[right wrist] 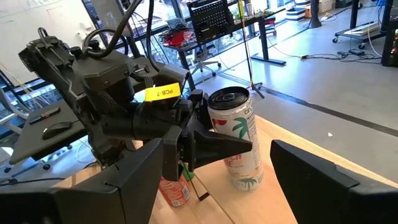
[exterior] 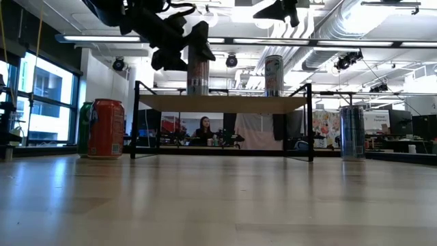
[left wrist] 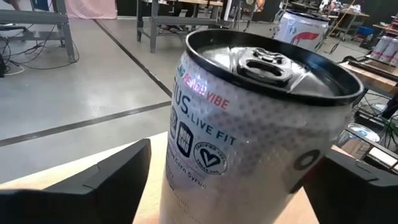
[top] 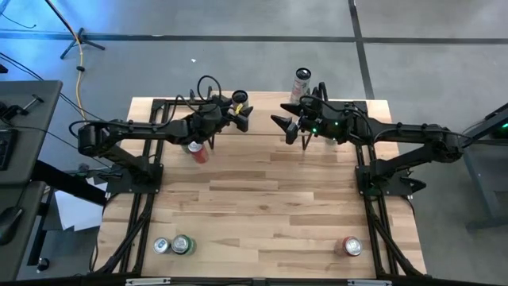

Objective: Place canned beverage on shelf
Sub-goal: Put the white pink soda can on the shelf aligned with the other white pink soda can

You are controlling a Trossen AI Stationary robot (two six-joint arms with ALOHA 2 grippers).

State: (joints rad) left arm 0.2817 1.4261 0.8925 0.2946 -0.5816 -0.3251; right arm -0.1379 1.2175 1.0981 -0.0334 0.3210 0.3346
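The left claw [top: 240, 114] is standing spread around the silver can [left wrist: 249, 130] on the shelf [exterior: 225, 103], its fingers [left wrist: 106, 180] apart from the can's sides, gripping nothing. Judging by this, the placing step is finishing: the can is sitting upright between the fingers, and the next move is calling for a clean retreat without knocking it. The right claw [top: 290, 125] is waiting nearby, open and empty.

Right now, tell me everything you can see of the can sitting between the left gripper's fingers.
The can is tall, slim, white metal with a silver top and an unopened pull tab, printed with "LIVE FIT" and a palm tree. It stands upright on the shelf, on the left arm's side of another can. The left gripper flanks it, jaws open, with a gap beside one finger.
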